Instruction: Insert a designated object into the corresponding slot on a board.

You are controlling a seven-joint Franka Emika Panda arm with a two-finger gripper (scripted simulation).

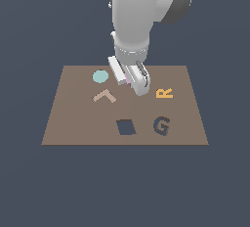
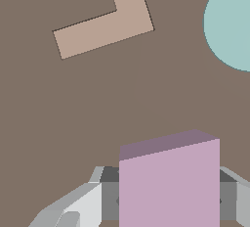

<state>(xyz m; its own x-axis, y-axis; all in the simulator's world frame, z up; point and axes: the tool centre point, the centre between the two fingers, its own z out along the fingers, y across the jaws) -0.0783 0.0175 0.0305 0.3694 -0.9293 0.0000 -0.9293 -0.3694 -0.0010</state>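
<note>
The gripper [image 1: 131, 80] is closed on the pink block [image 2: 168, 182]: the wrist view shows the block held between the two fingers [image 2: 73, 206], one on each side of it. In the exterior view only a sliver of pink shows between the finger tips, low over the far half of the board [image 1: 73, 123]. Whether the block is touching the board or is a little above it, I cannot tell.

So the grasp looks done, and the carrying and the insertion are left. The square slot [image 1: 126, 127] is dark and empty, well apart from the gripper, toward the near edge of the board. Its cut-out sits tilted, so the block will probably need turning to match before it goes down.

Around the gripper, the teal disc [image 1: 100, 77] lies just beside it toward the exterior view's left, and the tan L-shaped piece [image 1: 104, 96] lies near it on the same side, a bit closer to the camera. The orange R [image 1: 164, 93] lies on the gripper's other side. The G cut-out [image 1: 161, 125] is beside the slot, toward the exterior view's right.
</note>
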